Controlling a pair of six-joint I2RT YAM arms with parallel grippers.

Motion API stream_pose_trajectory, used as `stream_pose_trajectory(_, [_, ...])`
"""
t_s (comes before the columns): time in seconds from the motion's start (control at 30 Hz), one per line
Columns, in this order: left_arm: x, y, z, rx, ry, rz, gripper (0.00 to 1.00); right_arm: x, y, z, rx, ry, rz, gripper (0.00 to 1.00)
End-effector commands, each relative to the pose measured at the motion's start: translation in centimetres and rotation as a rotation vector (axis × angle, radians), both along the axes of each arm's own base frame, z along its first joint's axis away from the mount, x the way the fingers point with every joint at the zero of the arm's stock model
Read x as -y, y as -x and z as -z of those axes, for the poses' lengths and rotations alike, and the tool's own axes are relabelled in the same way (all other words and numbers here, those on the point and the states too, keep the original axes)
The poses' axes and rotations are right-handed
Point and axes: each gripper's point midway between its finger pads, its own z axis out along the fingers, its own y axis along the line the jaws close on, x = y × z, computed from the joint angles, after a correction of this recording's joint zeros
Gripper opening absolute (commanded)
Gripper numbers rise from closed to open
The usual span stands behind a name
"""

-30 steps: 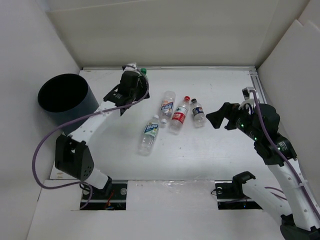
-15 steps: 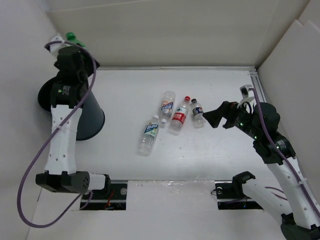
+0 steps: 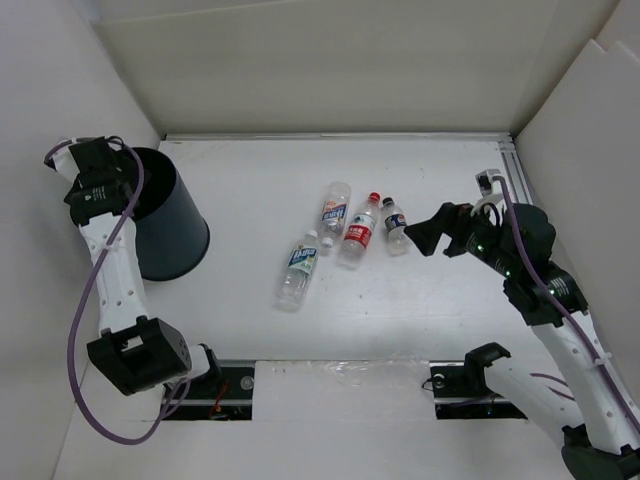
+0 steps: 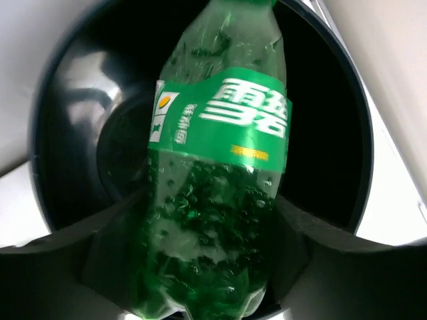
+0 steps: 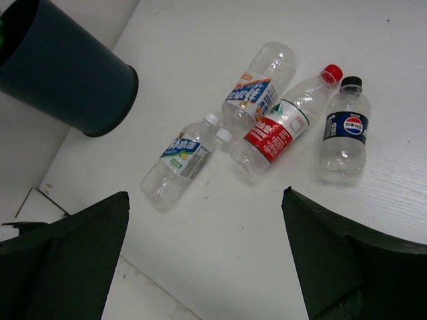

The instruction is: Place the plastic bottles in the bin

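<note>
Bin (image 3: 172,235): tall, dark grey-blue, black inside. It stands upright at the far left of the white table (image 3: 420,300), close by the left wall.

Left arm (image 3: 108,265): raised beside the bin. The left gripper (image 4: 203,227) is opening and has let go of the green bottle (image 4: 213,153). The bottle is dropping lengthwise into the bin's open mouth, neck end farthest from the wrist camera.

Right arm (image 3: 560,320): the right gripper (image 3: 425,238) has its fingers spread wide and holds nothing. It hovers over the table just right of the loose bottles.

Loose bottles: four, clear, lying on their sides mid-table, well apart from the bin.
- Red-capped bottle (image 3: 358,232): red label, in the middle of the group.
- Far bottle (image 3: 336,205): blue-and-white label, just left of it.
- Near-left bottle (image 3: 298,268): white cap, blue-and-white label, nearest the arms.
- Dark-capped bottle (image 3: 396,227): dark label, just right of the red-capped one.
</note>
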Motion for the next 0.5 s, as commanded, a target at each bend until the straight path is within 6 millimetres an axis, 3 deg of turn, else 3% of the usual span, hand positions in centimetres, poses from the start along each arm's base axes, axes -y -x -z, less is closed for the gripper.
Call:
stream_pose_trajectory(0.0, [1.0, 0.1, -3.4, 0.108, -0.036, 0.049, 0.82, 0.1, -1.2, 1.3, -0.011, 0.038, 0.029, 1.00])
stream_pose_trajectory(0.03, [1.0, 0.0, -3.0, 0.105, -0.035, 0.049, 1.00, 0.0, -1.9, 2.2, -0.039, 0.053, 0.040, 1.00])
stream_pose_trajectory(0.2, [0.8, 0.2, -2.5, 0.086, -0.043, 0.046, 1.00, -1.2, -3.9, 5.7, -0.144, 0.107, 0.090, 1.00])
stream_pose_trajectory(0.3, [0.9, 0.5, -2.5, 0.084, -0.051, 0.051, 1.00, -2.1, -6.0, 6.3, -0.170, 0.139, 0.137, 1.00])
stream_pose_trajectory(0.33, [1.1, 0.4, -2.5, 0.088, -0.043, 0.063, 1.00, -2.9, -6.5, 5.3, -0.156, 0.134, 0.138, 1.00])
stream_pose_trajectory(0.37, [1.2, 0.6, -2.9, 0.099, -0.048, 0.063, 1.00, -3.6, -7.5, 6.2, -0.186, 0.157, 0.158, 1.00])
stream_pose_trajectory(0.43, [2.2, 0.7, -4.2, 0.131, -0.057, 0.127, 1.00, -2.6, -9.4, 6.6, -0.196, 0.223, 0.279, 1.00])
stream_pose_trajectory(0.47, [2.6, 0.8, -4.5, 0.140, -0.058, 0.149, 1.00, -2.1, -10.3, 5.8, -0.191, 0.244, 0.326, 1.00])
